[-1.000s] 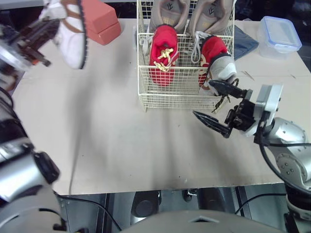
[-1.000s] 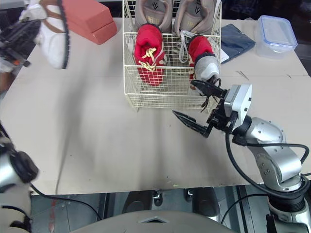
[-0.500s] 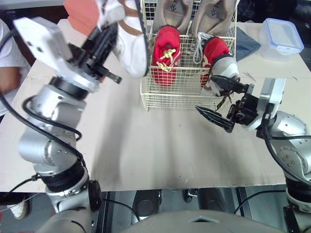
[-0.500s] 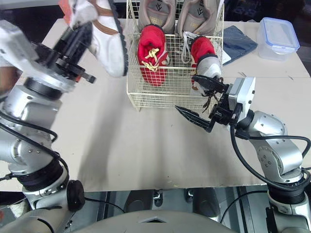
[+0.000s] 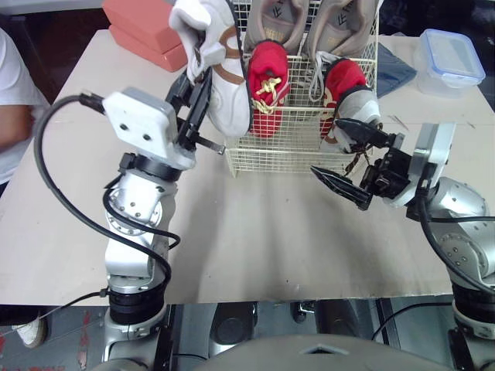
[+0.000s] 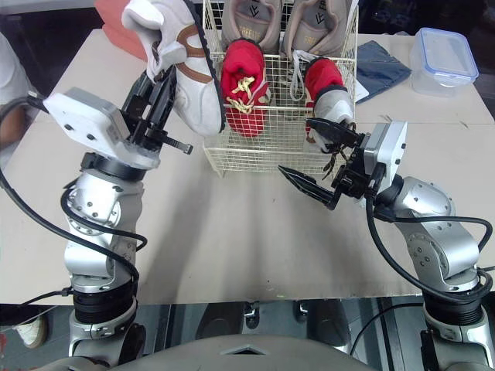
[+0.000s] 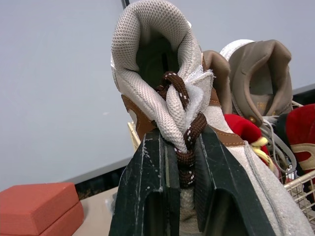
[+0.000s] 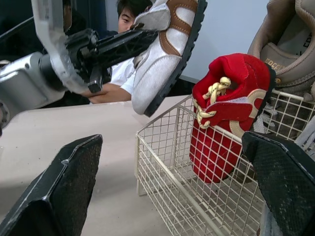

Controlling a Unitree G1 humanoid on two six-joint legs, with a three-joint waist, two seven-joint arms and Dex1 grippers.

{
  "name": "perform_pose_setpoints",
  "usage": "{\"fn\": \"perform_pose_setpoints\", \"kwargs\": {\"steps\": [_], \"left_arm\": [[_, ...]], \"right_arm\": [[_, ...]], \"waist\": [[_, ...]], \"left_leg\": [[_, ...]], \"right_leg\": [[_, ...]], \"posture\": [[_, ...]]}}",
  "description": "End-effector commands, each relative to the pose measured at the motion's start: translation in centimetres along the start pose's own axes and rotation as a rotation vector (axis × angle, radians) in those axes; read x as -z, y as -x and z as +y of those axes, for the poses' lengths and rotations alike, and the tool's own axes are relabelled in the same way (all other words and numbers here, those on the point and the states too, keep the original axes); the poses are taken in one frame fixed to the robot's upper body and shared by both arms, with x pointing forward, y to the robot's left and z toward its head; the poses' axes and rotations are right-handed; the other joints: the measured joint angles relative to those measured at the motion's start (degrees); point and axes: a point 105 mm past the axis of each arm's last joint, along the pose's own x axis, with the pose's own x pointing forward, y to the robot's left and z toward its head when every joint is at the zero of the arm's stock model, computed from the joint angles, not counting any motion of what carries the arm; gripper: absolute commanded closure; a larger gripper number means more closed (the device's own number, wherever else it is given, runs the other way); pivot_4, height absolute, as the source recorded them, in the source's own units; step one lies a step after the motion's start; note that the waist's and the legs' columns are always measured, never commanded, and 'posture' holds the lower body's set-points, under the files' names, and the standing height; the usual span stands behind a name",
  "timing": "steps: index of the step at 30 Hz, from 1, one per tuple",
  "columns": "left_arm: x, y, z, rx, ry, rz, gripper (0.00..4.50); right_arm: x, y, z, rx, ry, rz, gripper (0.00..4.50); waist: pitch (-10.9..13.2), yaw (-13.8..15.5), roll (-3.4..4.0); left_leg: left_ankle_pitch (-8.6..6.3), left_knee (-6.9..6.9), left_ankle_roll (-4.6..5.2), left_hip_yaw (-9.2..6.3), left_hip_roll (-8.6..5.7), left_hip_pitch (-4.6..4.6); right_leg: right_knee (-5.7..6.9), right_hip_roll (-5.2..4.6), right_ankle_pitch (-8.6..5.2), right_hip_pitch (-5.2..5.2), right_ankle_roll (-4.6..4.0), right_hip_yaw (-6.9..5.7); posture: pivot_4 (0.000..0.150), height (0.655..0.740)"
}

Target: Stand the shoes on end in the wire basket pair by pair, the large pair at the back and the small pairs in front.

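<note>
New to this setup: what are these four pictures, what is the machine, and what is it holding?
This is a humanoid robot with two arms, each ending in two black fingers. The two wide pictures come from cameras in its head, looking down on a table; the two close ones from cameras on its wrists. The left gripper is shut on a white shoe with brown trim, pinching its tongue and lace, in the air beside the left front corner of the wire basket. The right gripper hangs open before the basket's right front. In the basket stand a tan pair behind and a red pair in front. Also on the table: red blocks, a lidded plastic box, a blue cloth.
</note>
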Motion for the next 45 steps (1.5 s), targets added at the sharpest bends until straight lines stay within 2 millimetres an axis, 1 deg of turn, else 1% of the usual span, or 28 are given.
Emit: {"fn": "perform_pose_setpoints", "kwargs": {"steps": [1, 8, 12, 17, 23, 29, 32, 36, 38, 39, 40, 41, 42, 43, 44, 45], "left_arm": [[-1.5, 0.2, -0.7, -0.043, -0.003, -0.143, 4.39], [-0.9, -0.2, -1.9, -0.039, -0.043, -0.196, 4.39], [-0.4, -0.1, -1.7, -0.057, -0.074, -0.195, 4.39], [0.9, 0.1, -2.1, -0.057, -0.099, -0.173, 4.39], [2.6, 0.6, -3.1, 0.005, -0.136, -0.152, 4.39], [4.5, 1.5, -4.2, 0.072, -0.134, -0.072, 4.39], [5.3, 2.0, -4.4, 0.090, -0.121, -0.012, 4.39], [6.1, 2.7, -4.7, 0.124, -0.031, 0.101, 4.39], [6.3, 2.8, -4.9, 0.160, -0.005, 0.138, 3.36], [6.3, 2.9, -5.2, 0.206, 0.006, 0.160, 3.04], [6.3, 3.1, -5.3, 0.233, 0.022, 0.188, 2.59], [6.0, 3.0, -5.3, 0.239, 0.035, 0.186, 2.16], [5.7, 2.9, -5.1, 0.233, 0.046, 0.177, 1.54], [5.6, 2.9, -5.0, 0.224, 0.057, 0.179, 1.14], [5.2, 2.8, -4.8, 0.217, 0.068, 0.167, 0.60], [4.9, 2.8, -4.6, 0.207, 0.077, 0.160, 0.23]], "right_arm": [[-1.3, 0.1, 0.2, -0.001, 0.041, -0.041, 0.00], [-1.3, 0.3, 0.2, 0.001, 0.037, -0.038, 0.00], [-1.3, 0.6, 0.1, 0.009, 0.038, -0.032, 0.00], [-1.3, 0.8, 0.2, 0.017, 0.037, -0.031, 0.00], [-1.3, 0.8, 0.2, 0.024, 0.040, -0.032, 0.00], [-1.4, 0.9, 0.3, 0.029, 0.044, -0.029, 0.00], [-1.4, 1.0, 0.3, 0.031, 0.045, -0.027, 0.00], [-1.4, 1.0, 0.4, 0.033, 0.044, -0.026, 0.00], [-1.3, 1.0, 0.4, 0.034, 0.044, -0.026, 0.00], [-1.3, 1.0, 0.4, 0.035, 0.044, -0.025, 0.00], [-1.3, 1.0, 0.4, 0.035, 0.044, -0.025, 0.00], [-1.2, 1.0, 0.4, 0.036, 0.044, -0.025, 0.00], [-1.2, 1.0, 0.4, 0.036, 0.043, -0.025, 0.00], [-1.2, 1.0, 0.4, 0.036, 0.043, -0.025, 0.00], [-1.2, 1.0, 0.4, 0.036, 0.042, -0.026, 0.00], [-1.2, 1.0, 0.5, 0.036, 0.042, -0.027, 0.00]], "waist": [[0.00, 0.03, 0.00], [-0.01, 0.04, 0.06], [0.00, 0.03, 0.08], [0.00, 0.03, 0.08], [0.01, 0.02, 0.09], [-0.02, 0.01, 0.14], [-0.01, 0.01, 0.17], [-0.03, -0.03, 0.22], [-0.04, -0.04, 0.25], [-0.06, -0.02, 0.28], [-0.05, -0.01, 0.31], [-0.03, -0.02, 0.35], [-0.04, 0.01, 0.39], [-0.03, 0.01, 0.43], [-0.03, -0.01, 0.43], [-0.03, -0.01, 0.44]], "left_leg": [[-0.01, 0.00, 0.01, -0.01, 0.00, -0.02], [-0.14, 0.00, 0.24, -0.07, 0.00, -0.06], [-0.16, 0.00, 0.27, -0.06, 0.00, -0.07], [-0.16, 0.00, 0.28, -0.08, 0.00, -0.10], [-0.17, 0.00, 0.29, -0.08, 0.01, -0.11], [-0.18, -0.01, 0.31, -0.07, 0.02, -0.11], [-0.18, -0.06, 0.31, -0.08, 0.03, -0.11], [-0.18, -0.08, 0.31, -0.09, 0.03, -0.11], [-0.18, -0.09, 0.31, -0.09, 0.04, -0.10], [-0.18, -0.09, 0.31, -0.09, 0.04, -0.10], [-0.18, -0.10, 0.32, -0.10, 0.04, -0.09], [-0.18, -0.10, 0.32, -0.12, 0.03, -0.10], [-0.18, -0.11, 0.32, -0.13, 0.04, -0.10], [-0.19, -0.11, 0.32, -0.14, 0.03, -0.11], [-0.19, -0.11, 0.32, -0.13, 0.03, -0.11], [-0.19, -0.11, 0.32, -0.13, 0.03, -0.11]], "right_leg": [[-0.01, -0.01, 0.00, 0.00, 0.00, -0.01], [-0.03, 0.00, 0.00, -0.01, 0.00, -0.10], [-0.05, -0.01, 0.00, -0.01, 0.01, -0.11], [-0.06, -0.01, -0.01, -0.02, 0.01, -0.14], [-0.07, -0.02, -0.01, -0.03, 0.02, -0.16], [-0.09, -0.02, -0.01, -0.03, 0.02, -0.17], [-0.13, -0.03, -0.01, -0.04, 0.02, -0.17], [-0.14, -0.03, -0.08, -0.04, 0.13, -0.17], [-0.15, -0.04, -0.11, -0.04, 0.19, -0.16], [-0.15, -0.04, -0.12, -0.03, 0.20, -0.17], [-0.15, -0.04, -0.13, -0.03, 0.20, -0.17], [-0.15, -0.03, -0.13, -0.04, 0.21, -0.20], [-0.15, -0.03, -0.13, -0.04, 0.21, -0.21], [-0.16, -0.04, -0.13, -0.03, 0.21, -0.21], [-0.16, -0.05, -0.13, -0.03, 0.21, -0.20], [-0.17, -0.05, -0.13, -0.03, 0.21, -0.19]], "posture": [[0.150, 0.6860], [0.150, 0.6860], [0.150, 0.6860], [0.150, 0.6860], [0.150, 0.6860], [0.150, 0.6860], [0.150, 0.6860], [0.150, 0.6860], [0.150, 0.6860], [0.150, 0.6860], [0.150, 0.6860], [0.150, 0.6860], [0.150, 0.6860], [0.150, 0.6860], [0.150, 0.6860], [0.150, 0.6860]]}}
